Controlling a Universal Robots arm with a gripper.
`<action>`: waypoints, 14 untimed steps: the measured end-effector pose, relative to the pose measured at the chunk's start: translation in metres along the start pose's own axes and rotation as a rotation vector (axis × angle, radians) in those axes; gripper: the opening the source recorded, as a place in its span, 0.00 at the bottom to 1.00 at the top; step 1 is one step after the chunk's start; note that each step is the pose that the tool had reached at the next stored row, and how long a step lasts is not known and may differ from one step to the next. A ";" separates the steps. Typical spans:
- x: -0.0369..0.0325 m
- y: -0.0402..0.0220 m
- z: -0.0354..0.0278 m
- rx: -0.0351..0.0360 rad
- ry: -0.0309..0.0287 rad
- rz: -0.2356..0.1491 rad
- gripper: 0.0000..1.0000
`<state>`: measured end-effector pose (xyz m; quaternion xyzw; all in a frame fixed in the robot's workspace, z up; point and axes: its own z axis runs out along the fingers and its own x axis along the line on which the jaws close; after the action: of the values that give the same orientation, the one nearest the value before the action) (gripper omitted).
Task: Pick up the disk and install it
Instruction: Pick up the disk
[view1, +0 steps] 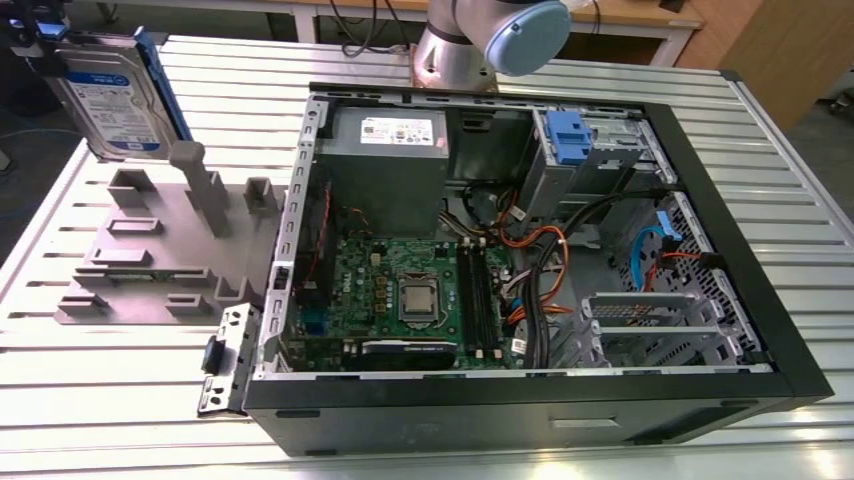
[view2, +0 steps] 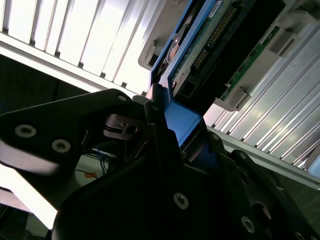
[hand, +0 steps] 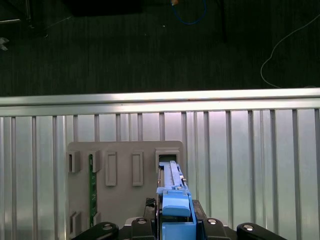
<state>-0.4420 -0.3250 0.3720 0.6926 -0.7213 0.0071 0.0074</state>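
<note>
A table (view1: 107, 400) of metal slats carries an open black computer case (view1: 441, 425). Inside the case are a green main board (view1: 387, 285), a grey power supply (view1: 387, 150) with a white sticker, orange and black cables (view1: 541, 255) and a small blue bracket (view1: 569, 135). Just beside the case, on the exterior view's left, stands a grey slotted holder (view1: 154, 255). In the first wrist view a narrow green board (hand: 91, 185) stands upright in one slot.
</note>
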 end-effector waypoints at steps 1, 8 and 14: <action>0.0000 0.0000 0.0000 -0.0001 0.0000 0.000 0.36; 0.0000 0.0000 -0.0004 0.0000 0.0000 0.000 0.36; 0.0000 0.0000 -0.0006 0.0000 0.0000 0.000 0.36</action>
<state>-0.4420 -0.3250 0.3727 0.6926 -0.7213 0.0071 0.0074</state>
